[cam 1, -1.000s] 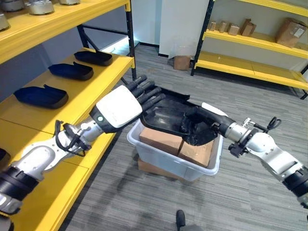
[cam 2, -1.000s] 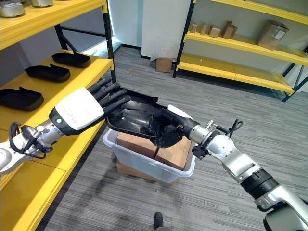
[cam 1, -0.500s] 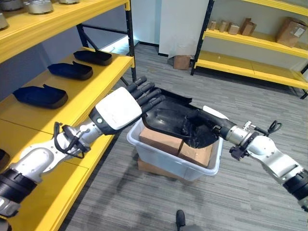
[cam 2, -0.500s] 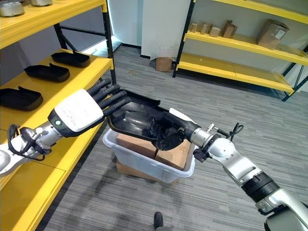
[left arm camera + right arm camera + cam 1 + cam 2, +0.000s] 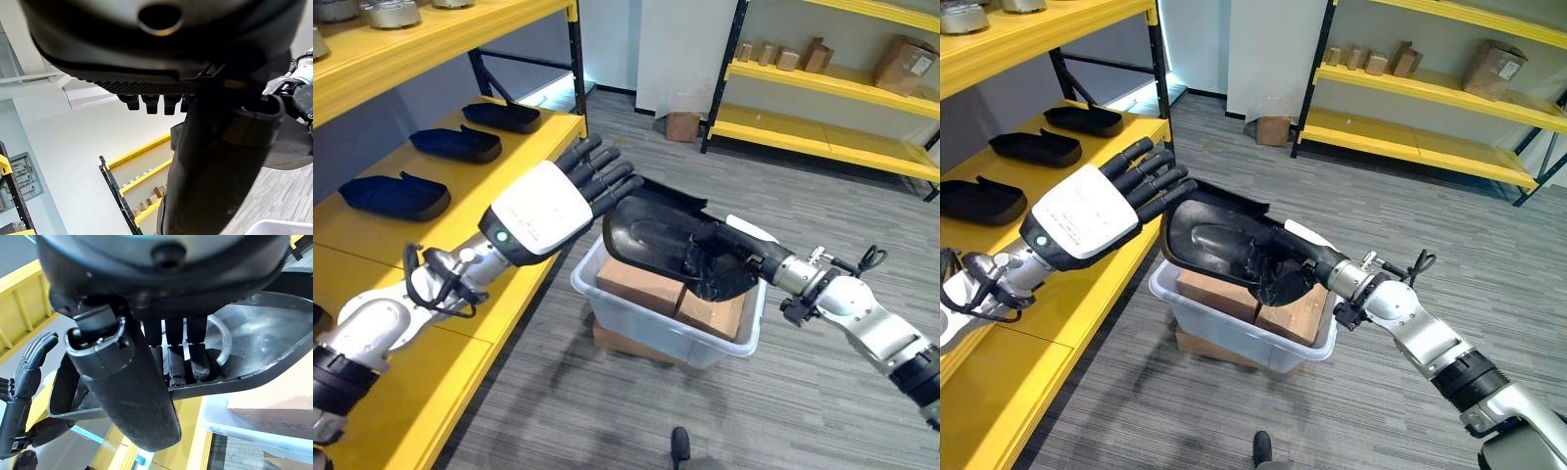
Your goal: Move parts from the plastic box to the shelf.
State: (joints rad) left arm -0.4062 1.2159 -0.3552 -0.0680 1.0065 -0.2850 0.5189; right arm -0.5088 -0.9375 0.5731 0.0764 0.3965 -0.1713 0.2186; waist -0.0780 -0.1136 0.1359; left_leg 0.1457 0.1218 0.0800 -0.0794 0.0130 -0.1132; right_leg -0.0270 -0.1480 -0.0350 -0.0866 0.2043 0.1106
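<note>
since 1 s ago the left hand has lifted off the black part toward the shelf, fingers straight, holding nothing. right hand grips the part's near end, fingers curled inside, above the plastic box. to do well: left hand gets under far edge w/ firm support before right lets go, part kept level, then set beside other parts.

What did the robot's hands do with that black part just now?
The left robot hand lifted up and away from the black part, fingers straight. The part stayed at about the same tilt. The right robot hand stayed clamped on it above the plastic box.
</note>
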